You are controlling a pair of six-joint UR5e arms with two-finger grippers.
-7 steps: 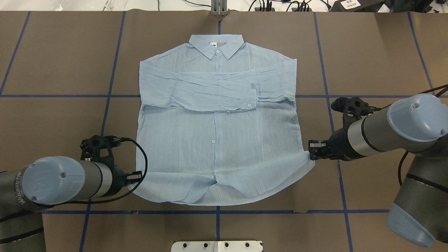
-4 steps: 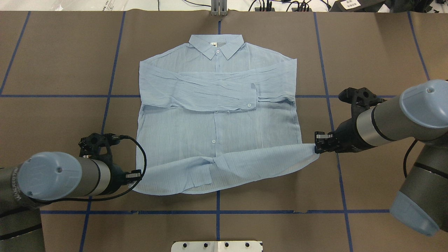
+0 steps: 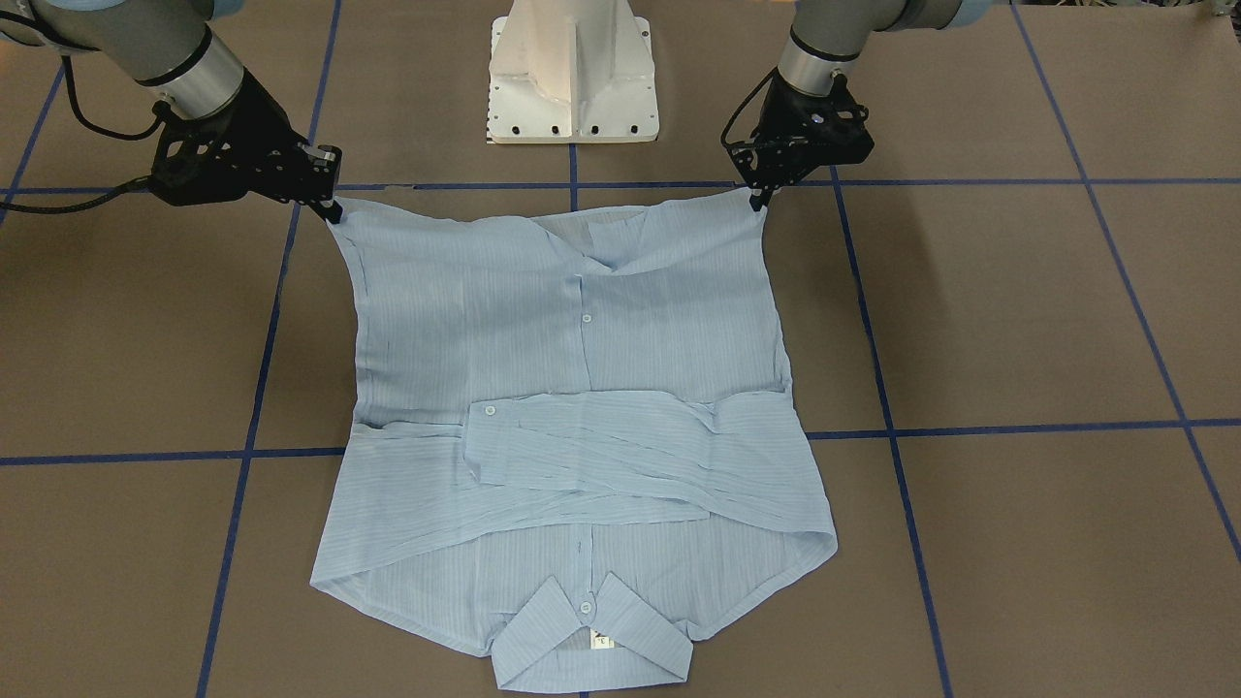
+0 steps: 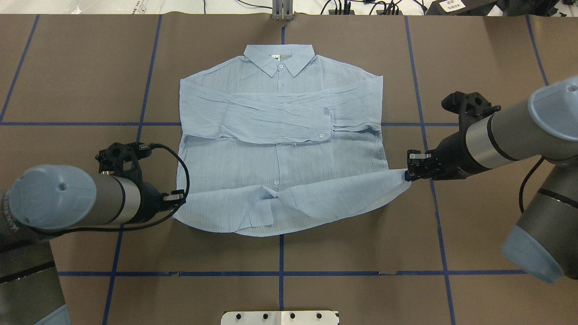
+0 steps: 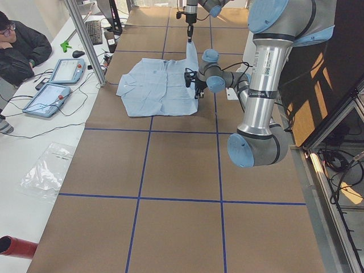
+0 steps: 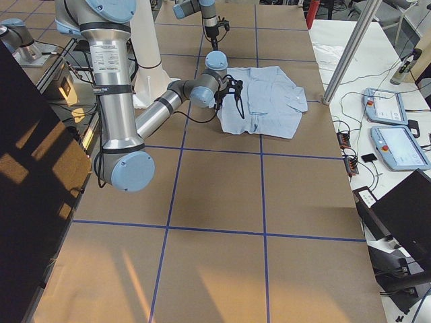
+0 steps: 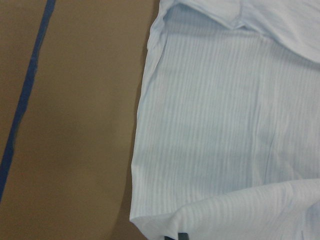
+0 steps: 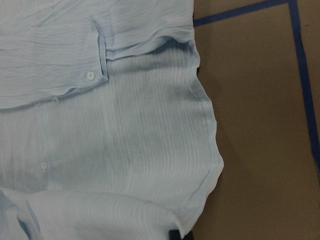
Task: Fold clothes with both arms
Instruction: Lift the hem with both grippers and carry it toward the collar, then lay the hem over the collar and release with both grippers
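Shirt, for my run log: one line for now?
left gripper: shut on shirt | right gripper: shut on shirt | hem: corners raised

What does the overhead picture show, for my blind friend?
The black left gripper and right gripper each pinch a bottom corner of a light blue striped shirt, its hem curled upward. It lies on a brown table, sleeves folded across the chest.

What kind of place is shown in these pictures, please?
Probably a robotics lab: the left arm and right arm hold a shirt on a table gridded with blue tape; a person is beside teach pendants.
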